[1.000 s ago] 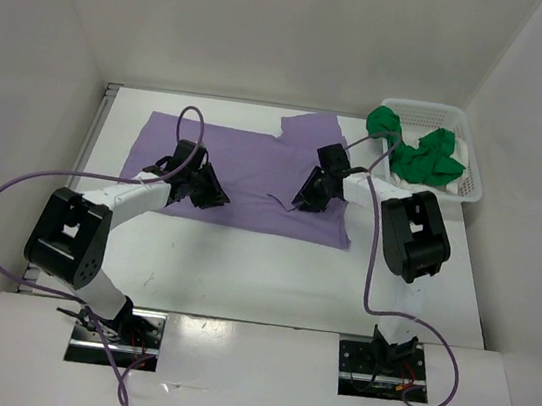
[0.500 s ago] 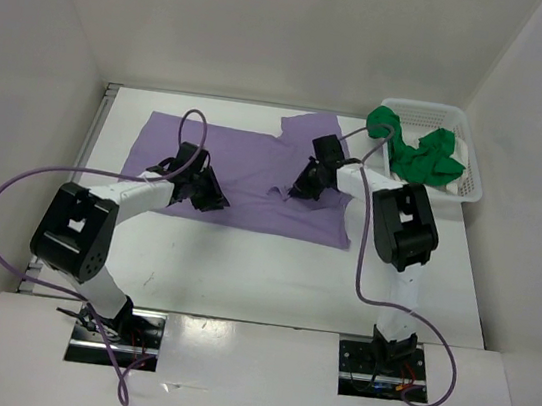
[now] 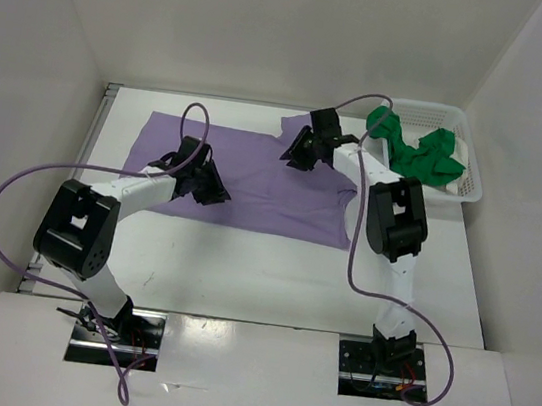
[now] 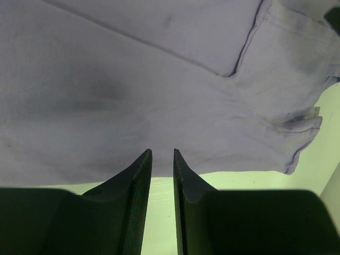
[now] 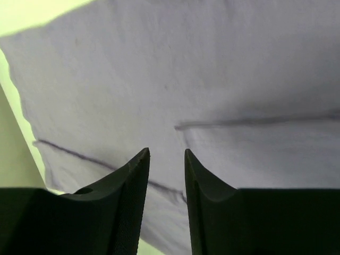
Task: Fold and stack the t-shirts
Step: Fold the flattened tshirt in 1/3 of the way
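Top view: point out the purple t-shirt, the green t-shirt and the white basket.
purple t-shirt [image 3: 255,176]: top view, flat middle of its body.
green t-shirt [image 3: 428,163]: top view, crumpled bulk in the basket.
white basket [image 3: 426,107]: top view, far rim.

No writing, brand, number or sign can be read anywhere. The only label-like thing is a small pale tag [image 4: 314,111] at the edge of the purple shirt [image 4: 159,79], on the right of the left wrist view. It is too small and blurred to show any letters.
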Action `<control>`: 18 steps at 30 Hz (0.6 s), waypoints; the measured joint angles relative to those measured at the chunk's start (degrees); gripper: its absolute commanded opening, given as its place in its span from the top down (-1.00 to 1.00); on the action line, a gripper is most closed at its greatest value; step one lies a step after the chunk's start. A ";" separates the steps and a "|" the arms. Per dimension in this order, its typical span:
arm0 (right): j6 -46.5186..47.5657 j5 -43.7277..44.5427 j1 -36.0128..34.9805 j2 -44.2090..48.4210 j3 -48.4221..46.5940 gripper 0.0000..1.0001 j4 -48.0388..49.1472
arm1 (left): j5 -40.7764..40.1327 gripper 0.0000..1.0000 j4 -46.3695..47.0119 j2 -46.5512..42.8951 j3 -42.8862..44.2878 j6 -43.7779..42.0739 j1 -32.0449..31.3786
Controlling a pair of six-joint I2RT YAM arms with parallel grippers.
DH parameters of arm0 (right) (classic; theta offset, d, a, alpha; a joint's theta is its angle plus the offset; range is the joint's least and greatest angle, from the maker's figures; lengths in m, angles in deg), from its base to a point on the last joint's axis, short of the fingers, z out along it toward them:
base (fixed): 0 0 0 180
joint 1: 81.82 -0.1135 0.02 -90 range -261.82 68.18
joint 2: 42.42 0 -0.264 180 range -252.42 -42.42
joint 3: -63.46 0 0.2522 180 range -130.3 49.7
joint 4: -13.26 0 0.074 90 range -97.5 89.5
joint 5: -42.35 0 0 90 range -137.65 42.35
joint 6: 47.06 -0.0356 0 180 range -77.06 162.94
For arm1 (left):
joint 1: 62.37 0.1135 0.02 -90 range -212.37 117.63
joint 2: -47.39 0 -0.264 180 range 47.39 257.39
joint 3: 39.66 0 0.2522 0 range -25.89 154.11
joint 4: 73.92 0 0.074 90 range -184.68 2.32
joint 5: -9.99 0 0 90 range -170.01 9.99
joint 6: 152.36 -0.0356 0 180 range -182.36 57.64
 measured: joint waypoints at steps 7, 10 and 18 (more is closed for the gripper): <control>0.94 1.11 -1.62 15.52 19.89 0.90 0.57 | -0.33 0.41 0.07 2.95 1.01 -0.28 -0.11; 1.05 1.95 -5.79 17.18 23.85 0.93 0.59 | -0.68 0.41 0.20 6.08 2.05 -0.35 -1.18; 2.14 4.70 -12.11 14.38 25.75 0.98 -0.15 | 1.29 0.43 2.08 9.92 2.01 -0.22 -4.15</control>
